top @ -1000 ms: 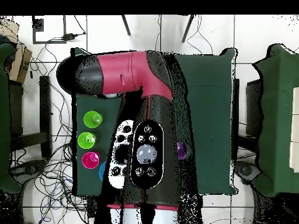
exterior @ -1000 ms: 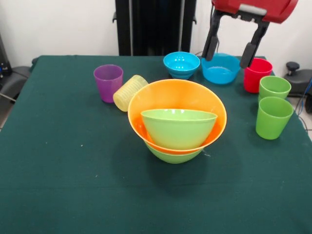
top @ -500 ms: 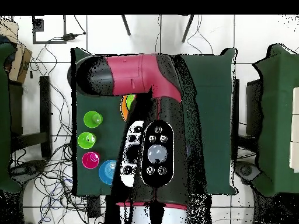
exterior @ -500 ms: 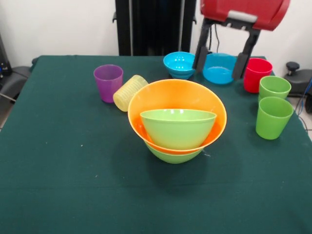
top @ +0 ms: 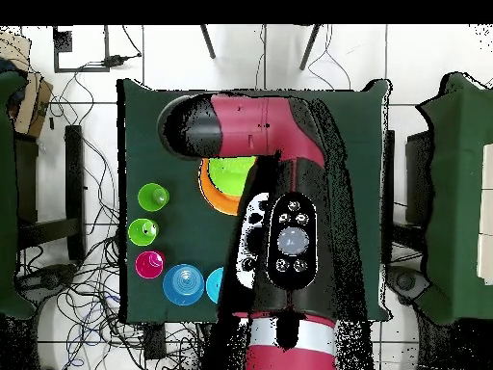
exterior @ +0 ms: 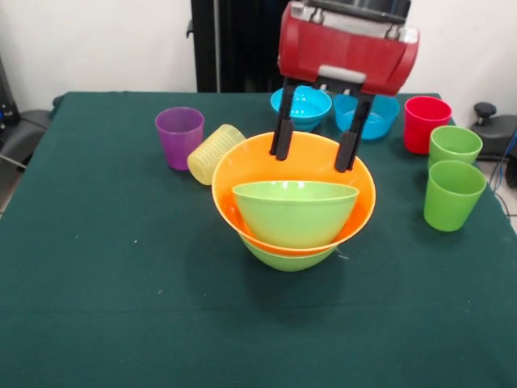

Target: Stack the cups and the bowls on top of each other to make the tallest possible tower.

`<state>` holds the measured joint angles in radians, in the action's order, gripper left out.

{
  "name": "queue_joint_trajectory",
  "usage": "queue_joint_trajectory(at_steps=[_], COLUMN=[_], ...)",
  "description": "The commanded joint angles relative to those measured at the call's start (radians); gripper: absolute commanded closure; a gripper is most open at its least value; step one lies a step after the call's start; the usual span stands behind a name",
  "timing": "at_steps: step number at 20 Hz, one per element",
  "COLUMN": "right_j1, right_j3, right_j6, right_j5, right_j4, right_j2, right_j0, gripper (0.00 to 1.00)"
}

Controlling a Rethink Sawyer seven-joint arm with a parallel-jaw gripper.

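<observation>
Tower (exterior: 292, 212) of three nested bowls near the table (exterior: 97, 307) centre: lime green bowl (exterior: 288, 257) at the bottom, large orange bowl (exterior: 355, 194) on it, second lime green bowl (exterior: 296, 212) inside, tilted with its mouth tipped away from the camera. Directly under the gripper (exterior: 314, 148), whose two black fingers (exterior: 282, 136) hang spread wide apart over the orange bowl's far rim, holding nothing. From the tower: two blue bowls (exterior: 300, 106) about 12 o'clock; red cup (exterior: 425, 124) and two light green cups (exterior: 451, 194) around 2 to 3 o'clock, upright; purple cup (exterior: 179, 137) about 10 o'clock, upright; ribbed pale yellow cup (exterior: 213, 153) on its side, touching the orange bowl, long axis running from near left to far right.
</observation>
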<state>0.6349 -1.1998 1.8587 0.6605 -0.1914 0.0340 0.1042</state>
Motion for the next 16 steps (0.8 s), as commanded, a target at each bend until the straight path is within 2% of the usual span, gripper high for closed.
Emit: queue_joint_trajectory(at_steps=[1,16], right_j1=[-0.066,-0.105], right_j3=[-0.114,-0.104], right_j6=[-0.029,0.055], right_j5=[-0.042,-0.092], right_j4=[-0.027,-0.027], right_j2=[-0.115,-0.077], right_j0=[0.012,-0.025], gripper=[0.00,0.00])
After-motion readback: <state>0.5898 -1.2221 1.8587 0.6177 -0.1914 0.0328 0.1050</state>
